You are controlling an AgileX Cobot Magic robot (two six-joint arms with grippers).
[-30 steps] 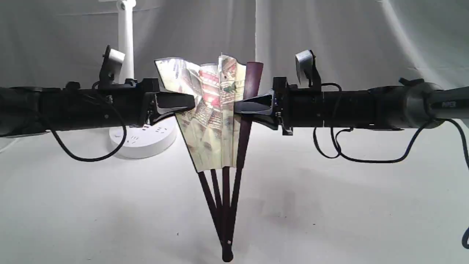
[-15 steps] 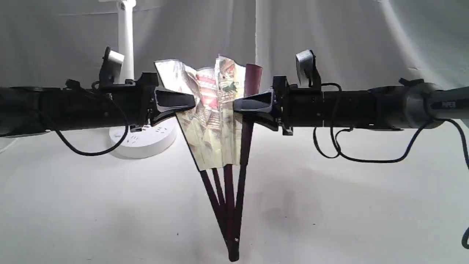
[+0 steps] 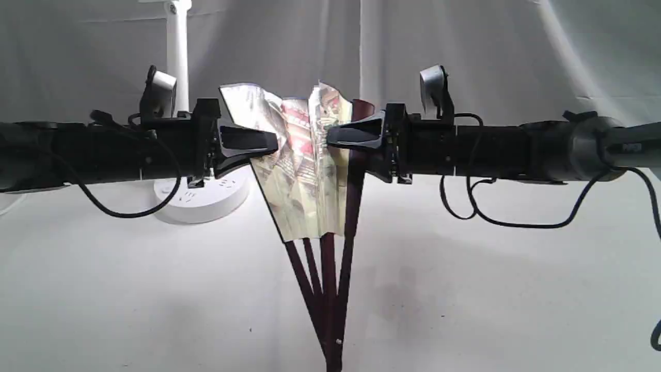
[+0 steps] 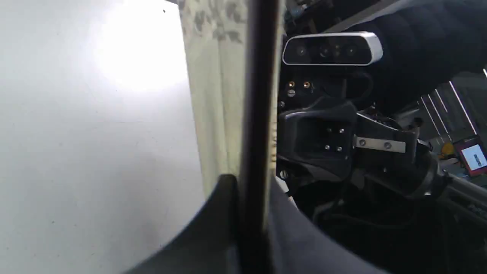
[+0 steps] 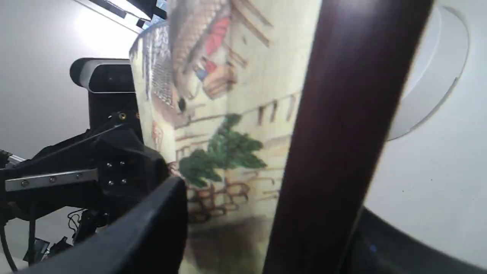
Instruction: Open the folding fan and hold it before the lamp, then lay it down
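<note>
**Folding fan at partial spread.** The folding fan [image 3: 304, 170] stands nearly upright between the arms, only a few folds open, with its pivot low by the table [image 3: 129, 289]. The lamp [image 3: 177, 57] stands behind it, to the left in the exterior view. The left gripper [image 3: 268, 144] is clamped on the fan's left outer edge. The right gripper [image 3: 345, 151] was closed on the maroon guard rib [image 3: 355, 196] a few seconds ago. Its jaws now stand parted, with the rib loose between them. Meanwhile the fan's pivot has moved further right. The release probably precedes a regrip, since the fan is far from fully open. For now the left grip alone appears to carry it.
</note>
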